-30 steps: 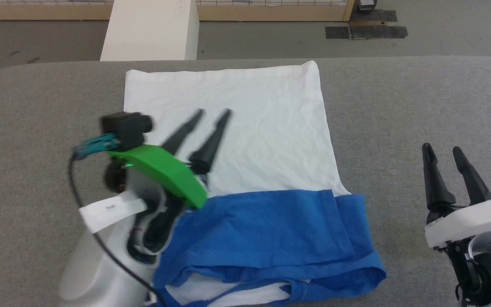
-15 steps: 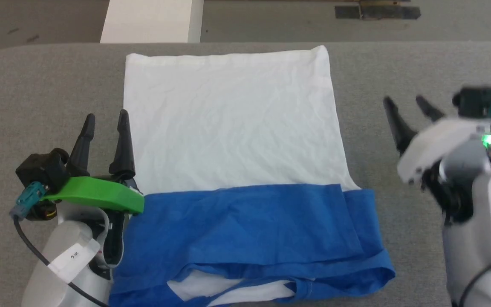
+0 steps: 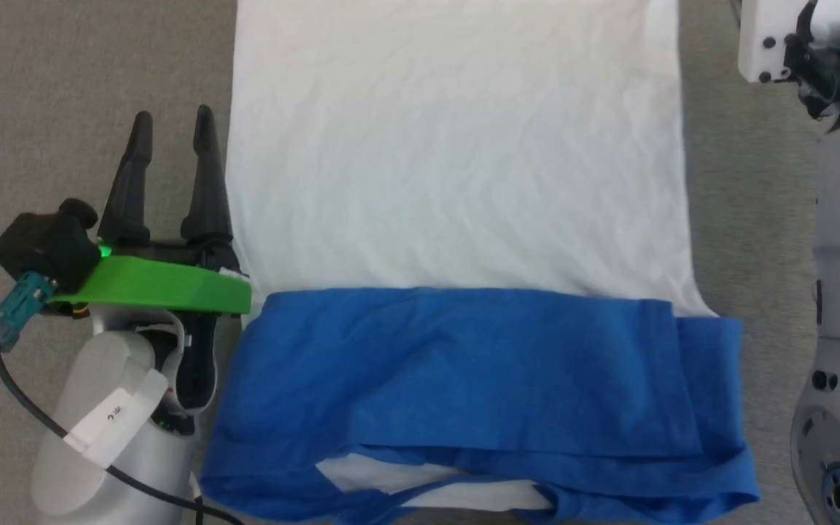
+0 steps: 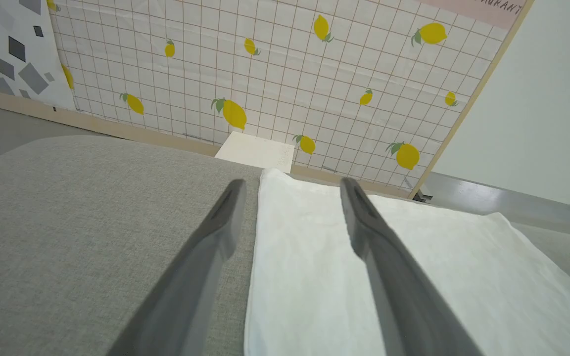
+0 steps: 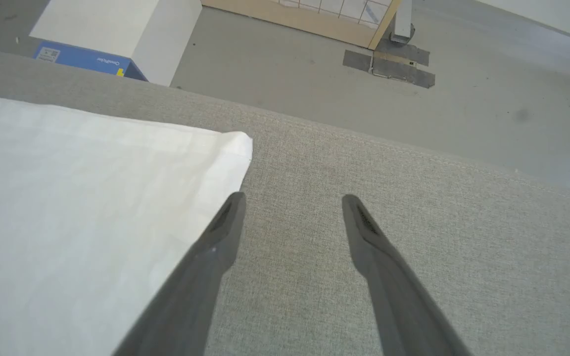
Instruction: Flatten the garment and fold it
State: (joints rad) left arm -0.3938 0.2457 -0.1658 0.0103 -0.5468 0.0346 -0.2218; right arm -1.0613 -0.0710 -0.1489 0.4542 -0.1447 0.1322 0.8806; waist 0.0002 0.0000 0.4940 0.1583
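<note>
The garment [image 3: 456,182] lies flat on the grey table [image 3: 63,87], its white body spread away from me. Its blue sleeves [image 3: 478,364] are folded across the near end. My left gripper [image 3: 172,117] stands open at the garment's left edge, holding nothing. In the left wrist view the left gripper [image 4: 290,185] straddles that white edge [image 4: 413,267]. My right arm [image 3: 835,219] reaches up the right side of the head view. The right gripper [image 5: 292,198] is open and empty over bare table, just right of the garment's far right corner [image 5: 77,198].
Beyond the table's far edge the floor holds a white box [image 5: 117,29] with a blue label and dark tape patches [image 5: 389,66]. A lemon-patterned tiled wall [image 4: 265,74] stands behind. Bare grey table lies left and right of the garment.
The head camera has tilted down and closer. My left gripper moved off the white body to the garment's left edge. My right arm swung forward along the right side.
</note>
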